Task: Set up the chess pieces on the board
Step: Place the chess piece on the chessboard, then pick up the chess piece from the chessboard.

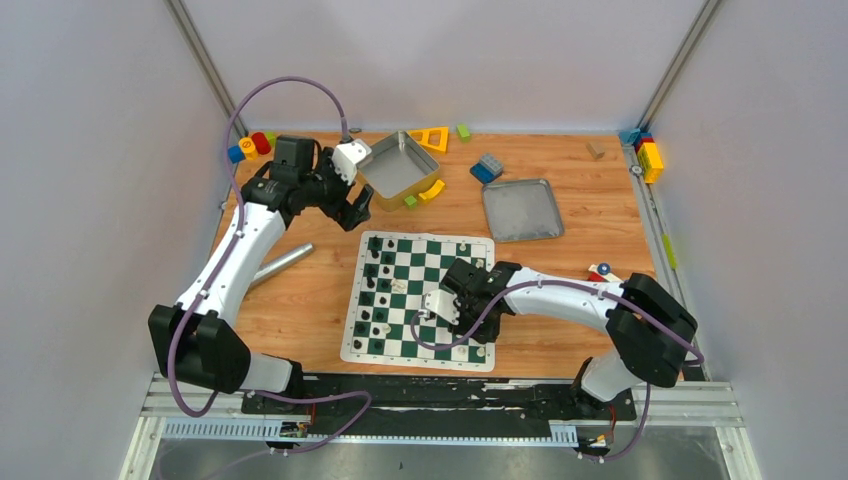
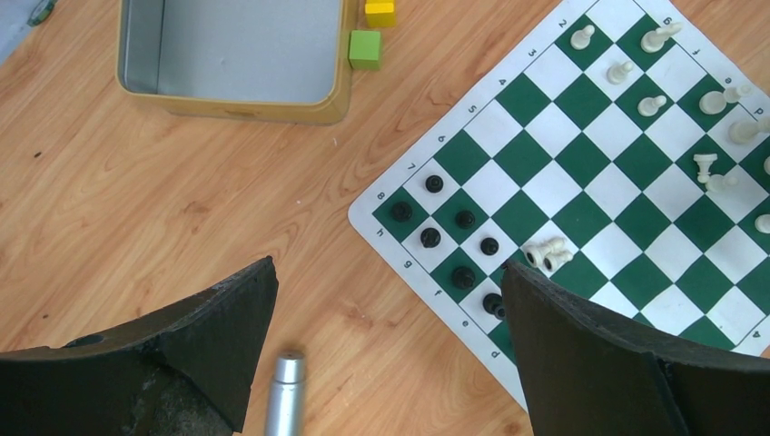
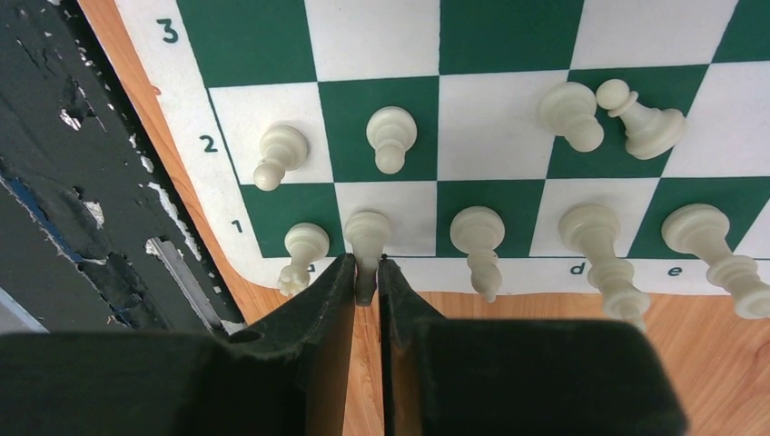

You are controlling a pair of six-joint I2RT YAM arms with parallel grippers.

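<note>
Right arm: right gripper nearly closed, pinching the head of one white piece.
Piece position: base on the second square from the corner on rank 1; fully seated or just above the board, hard to say from this angle.
Neighbours: other back-rank men just beside it on both sides along rank 1; two pawns upright on rank 2 behind.
Board layout: flat on the wooden table, white end on the right arm's side, black end on the left arm's side.
Step in hand: looks like seating a white back-rank man, release not yet made.
Next move: part the fingers only slightly, then lift straight up; no sideways drift, given neighbours close on either side.
White strays: crowded pair sharing one rank-2 square, one apparently leaning on the other; toppled pair on their sides near the black end.
Black side: black pieces upright, filling the last two ranks, rows about complete.
Left arm: left gripper spread wide, holding nothing, over bare table just off one corner of the black end.
Progress: late in the task by the look of it, with only a few white home squares unfilled.
Off-board: metal cylinder and tin near the left arm, neither needed.
</note>
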